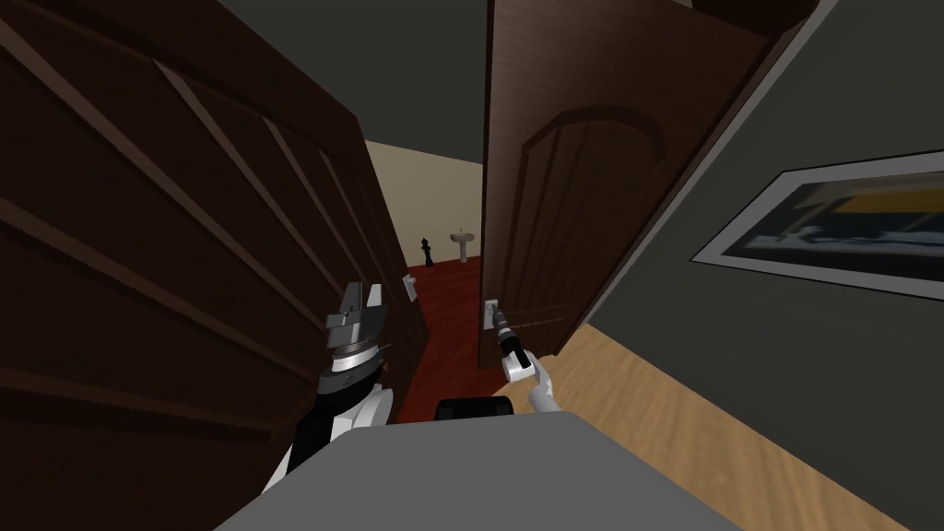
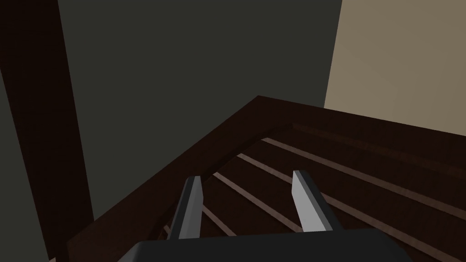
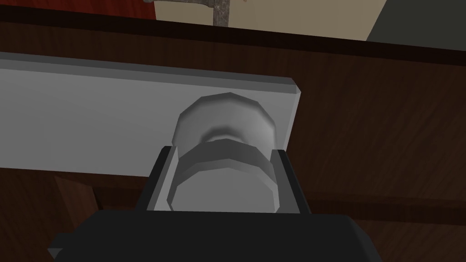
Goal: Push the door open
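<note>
Right hand (image 3: 224, 152) clamps grey knob (image 3: 225, 123) (pale plate (image 3: 91, 123) behind) on brown door (image 3: 373, 118).

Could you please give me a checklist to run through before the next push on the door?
1. Right gripper shut on the grey knob: ok, fingers press its sides.
2. Knob's plate seated on the right door: ok.
3. Doorway gap open: ok, red floor shows between the doors.
4. Left gripper free: ok, open, holding nothing, near the left door.
5. Space behind the right door clear: cannot tell.
</note>
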`<state>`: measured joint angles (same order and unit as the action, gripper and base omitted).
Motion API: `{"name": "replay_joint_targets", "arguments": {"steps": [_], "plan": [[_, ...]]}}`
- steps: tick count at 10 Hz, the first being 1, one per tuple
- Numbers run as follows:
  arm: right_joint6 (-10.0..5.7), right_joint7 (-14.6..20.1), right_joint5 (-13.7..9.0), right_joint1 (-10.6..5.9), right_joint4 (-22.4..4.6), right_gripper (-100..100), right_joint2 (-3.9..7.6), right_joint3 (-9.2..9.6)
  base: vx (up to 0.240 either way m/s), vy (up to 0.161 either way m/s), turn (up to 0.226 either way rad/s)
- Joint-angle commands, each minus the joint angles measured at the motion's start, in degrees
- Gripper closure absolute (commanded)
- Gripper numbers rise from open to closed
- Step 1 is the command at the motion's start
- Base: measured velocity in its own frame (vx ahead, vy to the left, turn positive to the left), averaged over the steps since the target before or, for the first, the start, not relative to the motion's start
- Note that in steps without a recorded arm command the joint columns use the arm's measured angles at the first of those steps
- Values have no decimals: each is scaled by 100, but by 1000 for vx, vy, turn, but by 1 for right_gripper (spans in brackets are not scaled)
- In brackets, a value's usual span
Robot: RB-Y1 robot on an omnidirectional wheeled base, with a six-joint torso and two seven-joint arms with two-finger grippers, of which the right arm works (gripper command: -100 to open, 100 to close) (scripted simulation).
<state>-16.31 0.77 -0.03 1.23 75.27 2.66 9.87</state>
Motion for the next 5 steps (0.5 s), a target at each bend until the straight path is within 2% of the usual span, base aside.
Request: {"name": "replay_joint_targets", "arguments": {"steps": [1, 5], "plan": [[-13, -32, -10, -42, 4, 100, 10, -168, 84, 74, -67], [-13, -106, -14, -118, -87, 100, -70, -380, 85, 79, -65]]}}
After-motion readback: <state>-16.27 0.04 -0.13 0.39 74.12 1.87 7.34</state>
